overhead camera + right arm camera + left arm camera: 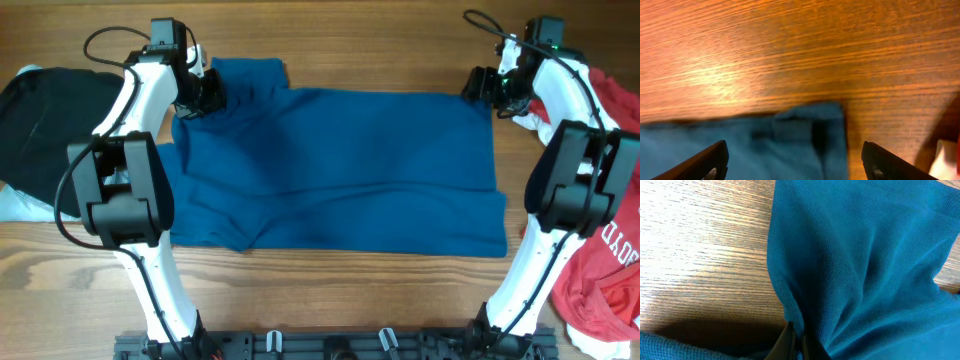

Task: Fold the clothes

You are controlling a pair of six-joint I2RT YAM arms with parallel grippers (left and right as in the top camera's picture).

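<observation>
Nearest you, the rail (330,345) and the arm bases are running off the bottom edge of the overhead view, so you are seeing only part of them. Just beyond, the dark blue T-shirt (340,170) is lying spread across the middle of the counter (350,40). Its near hem is running roughly straight and a soft ridge is crossing it from side to side. The left arm's upper link is overlapping the shirt's left edge and hiding that side from you.

To your right, the red shirt (600,280) with white lettering is lying heaped. It is half hidden behind the right arm and cut off by the frame, and too little of the lettering is showing to read. To your left, the black garment (45,110) is spilling past the picture's edge, and a pale scrap (15,205) that you cannot identify is peeking out beneath it.

Farther back, the left claw (205,92) is clamping a bunched fold at the T-shirt's far-left sleeve. In its wrist view only the fingertips are showing, pressed together on the cloth, with pleats rising from the pinch. At the far-right corner, the right claw (482,85) is hanging with its fingers spread wide on either side of the shirt's doubled hem, gripping nothing. You cannot tell whether it is touching the cloth
</observation>
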